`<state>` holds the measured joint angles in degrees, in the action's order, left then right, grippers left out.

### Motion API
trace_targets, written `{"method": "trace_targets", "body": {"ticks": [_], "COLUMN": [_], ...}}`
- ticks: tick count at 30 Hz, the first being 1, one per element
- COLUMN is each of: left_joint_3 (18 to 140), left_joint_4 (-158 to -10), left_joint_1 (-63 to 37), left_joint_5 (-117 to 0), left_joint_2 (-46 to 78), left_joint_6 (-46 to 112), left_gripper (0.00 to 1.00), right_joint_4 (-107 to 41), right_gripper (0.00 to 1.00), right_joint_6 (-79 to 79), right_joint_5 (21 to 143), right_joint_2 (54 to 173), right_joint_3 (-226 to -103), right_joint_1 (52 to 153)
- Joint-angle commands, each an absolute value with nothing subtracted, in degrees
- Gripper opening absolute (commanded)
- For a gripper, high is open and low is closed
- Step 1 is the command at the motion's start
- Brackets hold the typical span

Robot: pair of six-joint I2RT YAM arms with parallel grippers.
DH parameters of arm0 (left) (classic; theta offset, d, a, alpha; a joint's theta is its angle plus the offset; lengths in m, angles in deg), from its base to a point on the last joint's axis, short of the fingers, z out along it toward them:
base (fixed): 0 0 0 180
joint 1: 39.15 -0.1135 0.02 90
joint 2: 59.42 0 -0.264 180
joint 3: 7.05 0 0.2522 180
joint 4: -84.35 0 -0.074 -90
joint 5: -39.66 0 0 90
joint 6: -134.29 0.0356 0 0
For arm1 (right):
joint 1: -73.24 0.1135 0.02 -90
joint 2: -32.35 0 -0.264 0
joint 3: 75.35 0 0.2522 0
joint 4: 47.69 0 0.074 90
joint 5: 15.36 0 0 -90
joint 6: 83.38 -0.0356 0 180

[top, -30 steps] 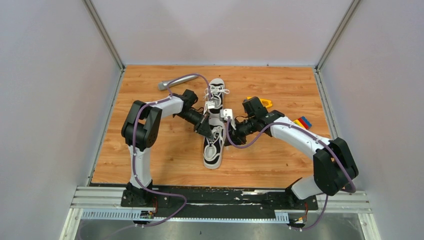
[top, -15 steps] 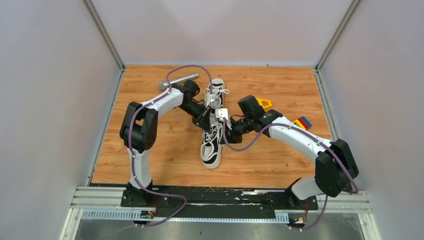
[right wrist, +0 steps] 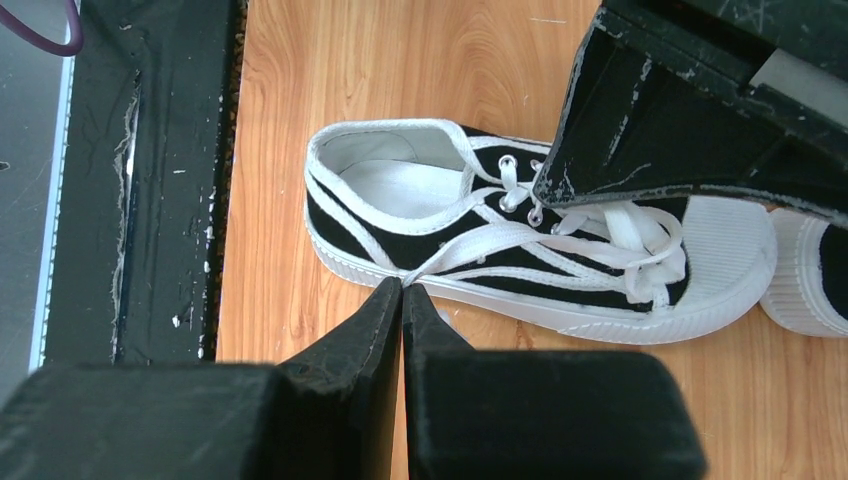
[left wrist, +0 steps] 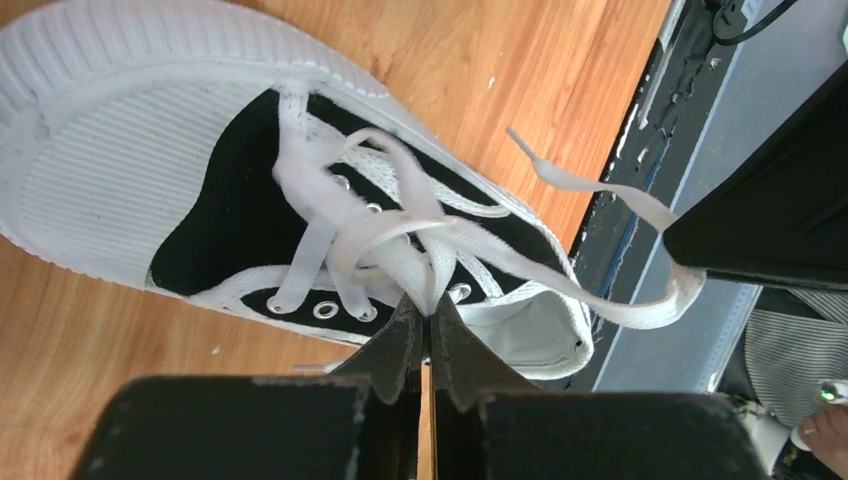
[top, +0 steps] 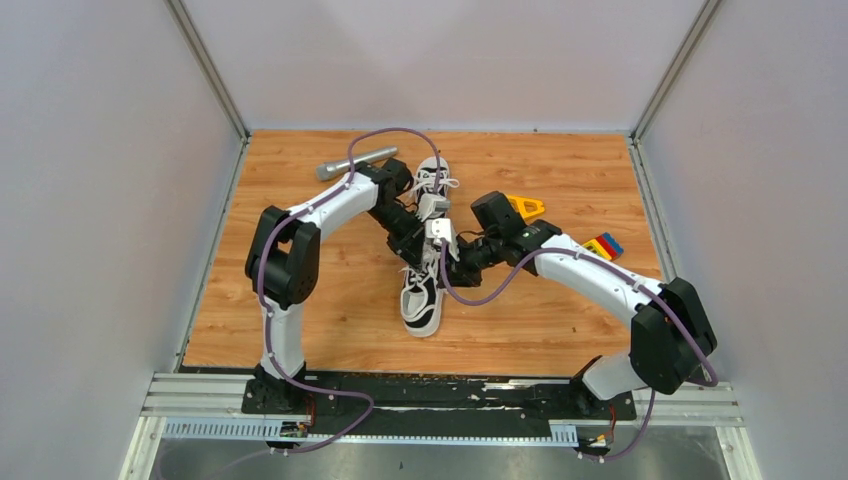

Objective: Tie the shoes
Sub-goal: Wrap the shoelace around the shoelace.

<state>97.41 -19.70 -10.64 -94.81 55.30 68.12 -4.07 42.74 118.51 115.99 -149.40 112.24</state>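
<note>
The shoes lie toe to heel in a line on the wooden table, the near shoe (top: 420,298) and the far shoe (top: 432,178). Both are black-and-white canvas with white soles. My left gripper (top: 424,246) hangs over the near shoe's (left wrist: 200,200) lacing and is shut on a bunch of white lace (left wrist: 428,305). One lace strand (left wrist: 600,300) runs off to the right. My right gripper (top: 445,260) sits beside the near shoe (right wrist: 450,250), shut on a lace (right wrist: 402,287) pulled over the shoe's side. The far shoe's heel shows at the right edge.
A grey metal cylinder (top: 355,162) lies at the back left. A yellow object (top: 527,207) and coloured blocks (top: 604,245) lie to the right. Grey walls enclose the table on three sides, and a black rail (right wrist: 150,180) runs along the near edge.
Both grippers have risen slightly and still sit close over the near shoe. The near shoe has shifted slightly left.
</note>
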Motion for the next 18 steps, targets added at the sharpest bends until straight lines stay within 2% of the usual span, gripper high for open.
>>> {"method": "trace_targets", "body": {"ticks": [1,5,8,10,15,18], "left_joint_3": [100.4,99.5,99.6,96.2,82.5,76.9], "left_joint_4": [-16.5,-19.0,-17.5,-20.8,-37.4,-42.2], "left_joint_1": [-10.3,-10.2,-10.6,-10.9,-11.9,-12.7], "left_joint_5": [-95.4,-94.9,-101.7,-105.7,-106.9,-108.3], "left_joint_2": [51.8,50.8,52.0,51.0,45.8,42.8], "left_joint_6": [70.9,69.7,70.2,69.1,61.8,63.0], "left_gripper": [0.00,0.00,0.00,0.00,0.00,0.00], "right_joint_4": [-5.2,-5.1,-4.9,-4.6,-4.9,-5.3], "right_gripper": [0.05,0.05,0.05,0.04,0.04,0.04], "right_joint_6": [43.1,42.9,42.8,43.0,45.6,48.8], "right_joint_5": [118.2,117.9,117.4,117.6,118.1,118.1], "right_joint_2": [116.5,117.2,117.9,117.9,116.4,116.8], "right_joint_3": [-151.9,-153.0,-153.6,-153.6,-151.6,-150.1], "right_joint_1": [112.7,113.0,113.0,113.0,113.7,115.1]}}
